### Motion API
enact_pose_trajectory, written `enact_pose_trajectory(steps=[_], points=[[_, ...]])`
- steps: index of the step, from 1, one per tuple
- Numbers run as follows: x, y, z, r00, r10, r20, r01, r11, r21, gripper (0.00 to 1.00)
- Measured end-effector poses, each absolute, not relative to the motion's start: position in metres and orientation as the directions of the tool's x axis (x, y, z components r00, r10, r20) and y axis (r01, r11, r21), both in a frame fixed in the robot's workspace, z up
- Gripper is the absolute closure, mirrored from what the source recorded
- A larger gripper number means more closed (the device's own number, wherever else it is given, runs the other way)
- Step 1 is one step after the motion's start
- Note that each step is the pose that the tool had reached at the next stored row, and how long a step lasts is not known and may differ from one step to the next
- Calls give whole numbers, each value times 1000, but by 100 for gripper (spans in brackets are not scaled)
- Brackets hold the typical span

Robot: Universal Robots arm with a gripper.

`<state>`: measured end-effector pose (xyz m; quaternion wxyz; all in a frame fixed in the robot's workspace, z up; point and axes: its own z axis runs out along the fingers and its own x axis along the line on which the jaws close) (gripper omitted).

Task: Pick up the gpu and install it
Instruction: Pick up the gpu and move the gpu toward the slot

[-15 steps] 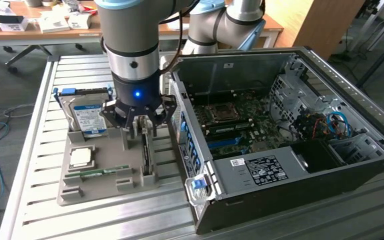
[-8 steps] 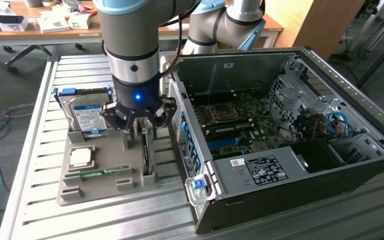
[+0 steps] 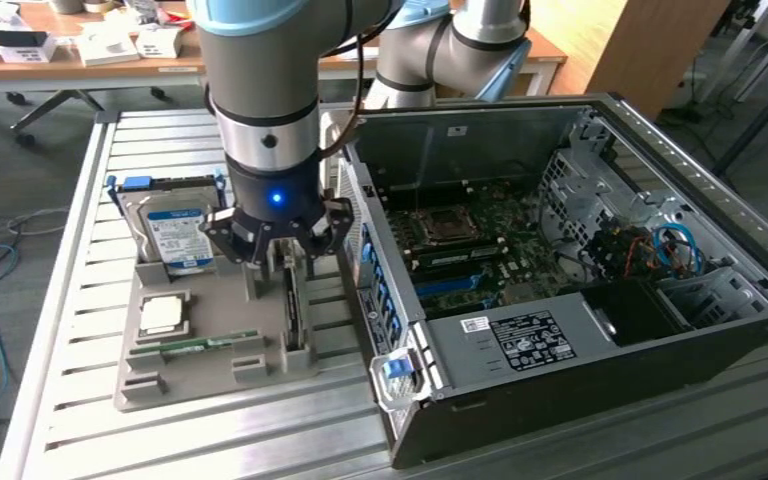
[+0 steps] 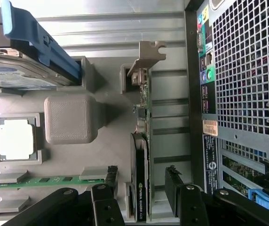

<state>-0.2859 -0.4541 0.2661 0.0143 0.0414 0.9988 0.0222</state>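
The gpu (image 3: pixel 293 312) stands on edge in a slot of the grey holder (image 3: pixel 197 378), next to the open computer case (image 3: pixel 704 190). In the wrist view the gpu (image 4: pixel 140 141) is a thin card with a dark face and a silver bracket (image 4: pixel 148 52) at its far end. My gripper (image 3: pixel 284 258) hangs straight over it. It is open, with one finger (image 4: pixel 107 190) on each side of the card and a small gap left on both sides. The case's motherboard (image 3: pixel 471 240) lies exposed.
The holder also carries a silver hard drive (image 3: pixel 177 230) with a blue label, a square processor (image 3: pixel 161 315) and a green memory stick (image 3: pixel 197 345). The case's perforated rear wall (image 4: pixel 247 70) stands close beside the gpu. A desk with boxes (image 3: pixel 104 45) is behind.
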Motion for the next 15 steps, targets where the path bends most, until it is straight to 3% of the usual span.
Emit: enact_pose_trajectory(steps=[15], points=[[-286, -454, 244, -996, 83, -27, 82, 996, 45, 47]])
